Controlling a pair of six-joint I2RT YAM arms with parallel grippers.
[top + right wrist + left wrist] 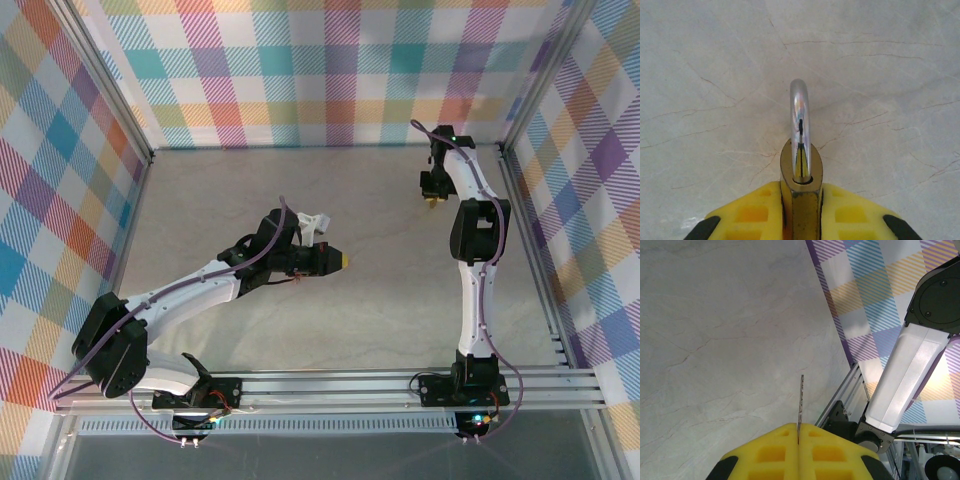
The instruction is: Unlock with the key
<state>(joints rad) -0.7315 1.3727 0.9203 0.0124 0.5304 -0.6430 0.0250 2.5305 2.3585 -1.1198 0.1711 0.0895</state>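
Yellow pads of the left gripper point(798, 440) are pressed tight together on the thin metal key point(800, 400), whose blade sticks out toward 12 o'clock over the pale marbled table point(715, 340). Well apart, at its 2 o'clock in the top view, the right gripper point(801, 212) clamps the brass padlock point(801, 170) by its body, silver shackle point(800, 107) pointing to 12 o'clock.

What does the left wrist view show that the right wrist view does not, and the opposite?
Left wrist: the key, seen edge-on, pinched in the shut left gripper, plus the right arm and the checked wall. Right wrist: the padlock, its shackle pointing away, clamped in the right gripper. Both: yellow fingers closed on a thing, with the pale table behind.
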